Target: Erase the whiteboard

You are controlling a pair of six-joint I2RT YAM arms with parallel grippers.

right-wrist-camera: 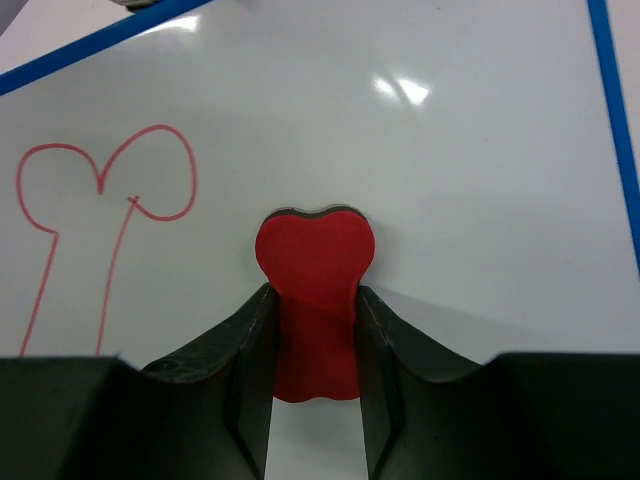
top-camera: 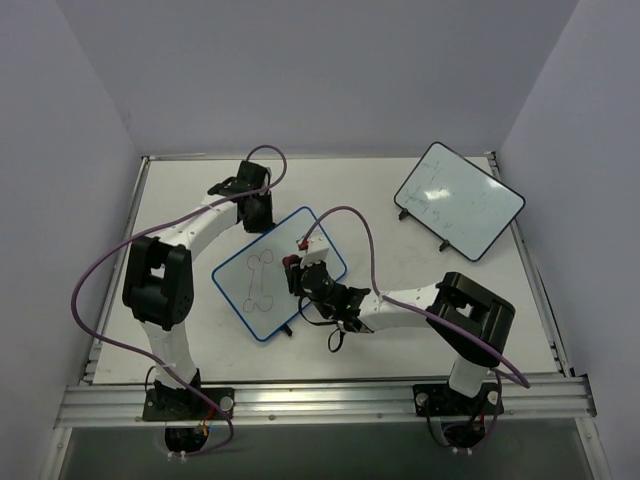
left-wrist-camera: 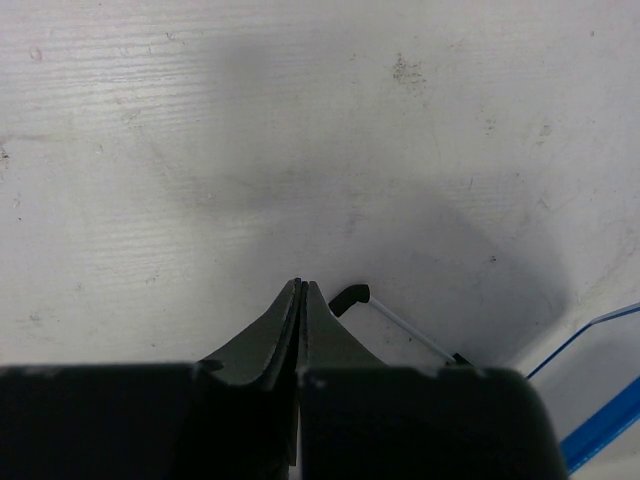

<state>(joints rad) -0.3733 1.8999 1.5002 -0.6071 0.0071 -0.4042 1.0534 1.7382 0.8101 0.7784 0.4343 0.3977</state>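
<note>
The blue-framed whiteboard lies mid-table with a red bone-shaped drawing on it. The drawing also shows in the right wrist view, left of the eraser. My right gripper is shut on a red eraser and holds it on the board's white surface, near its right side. My left gripper is shut and empty, just beyond the board's far corner, over bare table. A black foot of the board and its blue frame show beside it.
A second whiteboard with a black frame and faint marks stands at the back right of the table. Purple cables arc over the arms. Grey walls enclose the table on three sides.
</note>
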